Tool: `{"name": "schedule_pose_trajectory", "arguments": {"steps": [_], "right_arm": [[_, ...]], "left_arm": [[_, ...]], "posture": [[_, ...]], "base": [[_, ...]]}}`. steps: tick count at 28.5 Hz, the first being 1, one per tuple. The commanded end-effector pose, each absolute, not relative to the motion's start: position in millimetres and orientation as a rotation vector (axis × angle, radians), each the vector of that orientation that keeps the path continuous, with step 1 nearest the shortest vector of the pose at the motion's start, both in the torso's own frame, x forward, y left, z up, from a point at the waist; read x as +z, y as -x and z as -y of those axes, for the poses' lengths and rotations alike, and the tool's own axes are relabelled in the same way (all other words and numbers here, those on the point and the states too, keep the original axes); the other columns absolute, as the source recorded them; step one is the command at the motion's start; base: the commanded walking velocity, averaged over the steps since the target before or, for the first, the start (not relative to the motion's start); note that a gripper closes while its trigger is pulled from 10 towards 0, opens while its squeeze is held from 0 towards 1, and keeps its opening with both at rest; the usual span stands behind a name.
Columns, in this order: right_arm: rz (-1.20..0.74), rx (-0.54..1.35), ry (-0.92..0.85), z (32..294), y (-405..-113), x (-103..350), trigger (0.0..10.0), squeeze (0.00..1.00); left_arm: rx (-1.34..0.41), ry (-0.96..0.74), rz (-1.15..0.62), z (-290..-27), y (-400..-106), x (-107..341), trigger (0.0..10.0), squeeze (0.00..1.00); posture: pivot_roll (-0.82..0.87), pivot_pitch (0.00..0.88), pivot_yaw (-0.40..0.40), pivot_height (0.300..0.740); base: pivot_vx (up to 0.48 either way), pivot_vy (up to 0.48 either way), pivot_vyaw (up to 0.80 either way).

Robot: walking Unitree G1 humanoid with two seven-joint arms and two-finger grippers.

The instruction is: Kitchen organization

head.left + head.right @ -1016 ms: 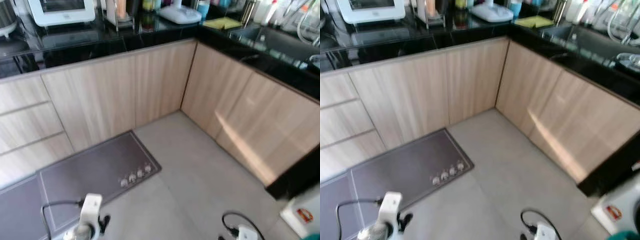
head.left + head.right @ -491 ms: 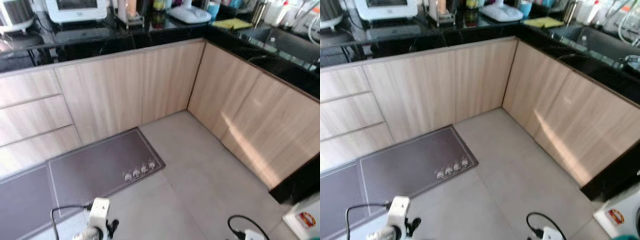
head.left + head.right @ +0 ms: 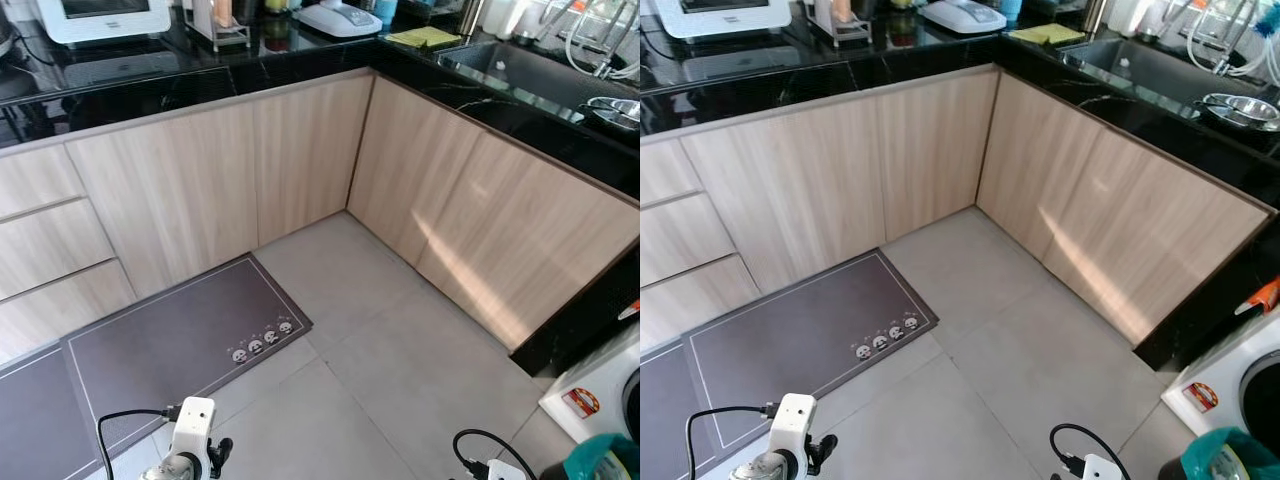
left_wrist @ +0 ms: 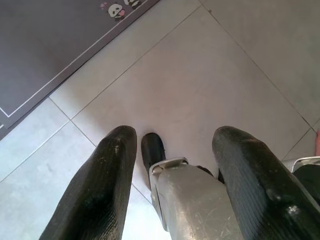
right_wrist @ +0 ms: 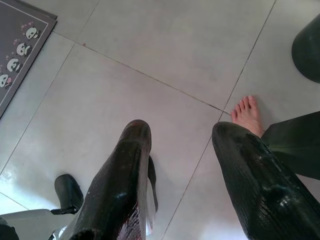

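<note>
Both arms hang low over the grey tiled floor. My left gripper (image 4: 175,135) is open, with my own silver leg and black foot behind the gap. My right gripper (image 5: 181,127) is open too and holds nothing. The left wrist (image 3: 187,447) and right wrist (image 3: 497,470) sit at the bottom of the eye views. Ahead, a black L-shaped counter (image 3: 300,60) carries a white oven (image 3: 100,15), a small rack (image 3: 215,22), a flat white appliance (image 3: 335,18) and a yellow cloth (image 3: 425,37). A sink (image 3: 505,65) and a steel bowl (image 3: 612,108) are on the right run.
Light wood cabinets and drawers (image 3: 200,190) stand under the counter. A grey mat (image 3: 170,350) with panda prints lies on the floor at left. A white washing machine (image 3: 600,395) and a teal object (image 3: 605,462) are at the lower right. A person's bare foot (image 5: 247,115) is close behind my right gripper.
The whole view has swung a little to the right, bringing more of the sink and washing machine into sight. Both arms hang as before.
</note>
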State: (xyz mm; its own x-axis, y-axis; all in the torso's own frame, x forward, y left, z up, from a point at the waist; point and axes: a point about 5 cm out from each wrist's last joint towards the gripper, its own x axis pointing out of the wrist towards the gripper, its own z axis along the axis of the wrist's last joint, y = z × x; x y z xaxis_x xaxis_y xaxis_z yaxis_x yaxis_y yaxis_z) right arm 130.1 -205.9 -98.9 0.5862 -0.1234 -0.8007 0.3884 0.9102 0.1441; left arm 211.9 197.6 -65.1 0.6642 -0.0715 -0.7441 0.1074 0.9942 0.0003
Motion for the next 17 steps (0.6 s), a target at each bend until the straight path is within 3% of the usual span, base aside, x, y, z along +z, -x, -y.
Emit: {"name": "schedule_pose_trajectory", "arguments": {"steps": [1,5,17], "right_arm": [[-0.886,-0.324,-0.328,209.9,-131.7,-97.6,10.0,0.00],[-0.886,-0.324,-0.328,210.0,-131.7,-97.6,10.0,0.00],[-0.886,-0.320,-0.322,211.3,-131.6,-97.3,10.0,0.00]], "left_arm": [[-0.106,-0.054,-0.850,-195.7,-212.8,-65.3,10.0,0.00],[-0.106,-0.056,-0.849,-195.7,-212.9,-65.2,10.0,0.00],[-0.105,-0.058,-0.855,-195.0,-212.5,-65.7,10.0,0.00]], "posture": [[0.23,0.103,-0.131,0.740],[0.23,0.103,-0.132,0.740],[0.23,0.113,-0.137,0.740]], "base": [[0.000,0.000,0.00],[0.000,0.000,0.00],[0.303,0.000,0.00]]}}
